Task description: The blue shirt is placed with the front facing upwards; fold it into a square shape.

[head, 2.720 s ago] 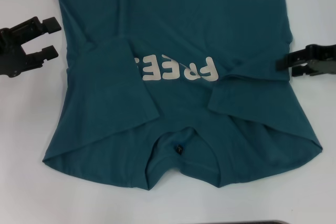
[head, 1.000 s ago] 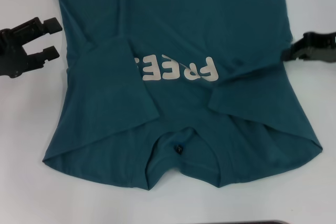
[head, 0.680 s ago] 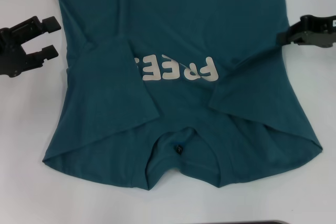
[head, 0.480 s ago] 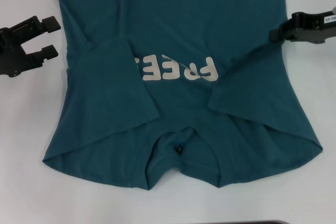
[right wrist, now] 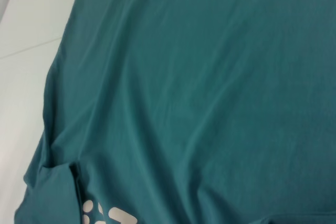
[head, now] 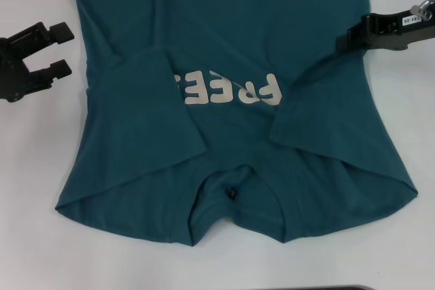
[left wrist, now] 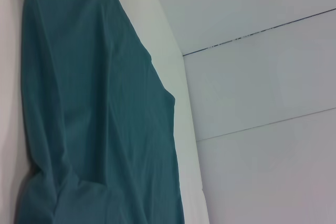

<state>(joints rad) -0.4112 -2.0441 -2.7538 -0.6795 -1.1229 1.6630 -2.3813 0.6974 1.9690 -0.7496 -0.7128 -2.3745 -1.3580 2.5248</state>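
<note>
The blue shirt (head: 224, 39) lies flat on the white table with its collar (head: 232, 191) toward me. Both sleeves are folded inward on either side of the off-white letters (head: 231, 89). My right gripper (head: 342, 40) is over the shirt's right side, shut on its side edge. The cloth rises in a taut ridge from there down to the folded right sleeve (head: 306, 123). My left gripper (head: 62, 49) is held open above the bare table just left of the shirt. In the right wrist view the shirt (right wrist: 210, 87) fills the picture, and the left wrist view shows its side (left wrist: 94, 129).
White table (head: 34, 168) surrounds the shirt on both sides and in front. A dark strip (head: 319, 288) shows at the near edge. The left wrist view shows the table edge (left wrist: 184, 129) and a pale panelled wall (left wrist: 262, 103) behind.
My right gripper closed on the shirt's right edge, then moved up and inward over the shirt, pulling the edge with it. The left gripper stayed still.
</note>
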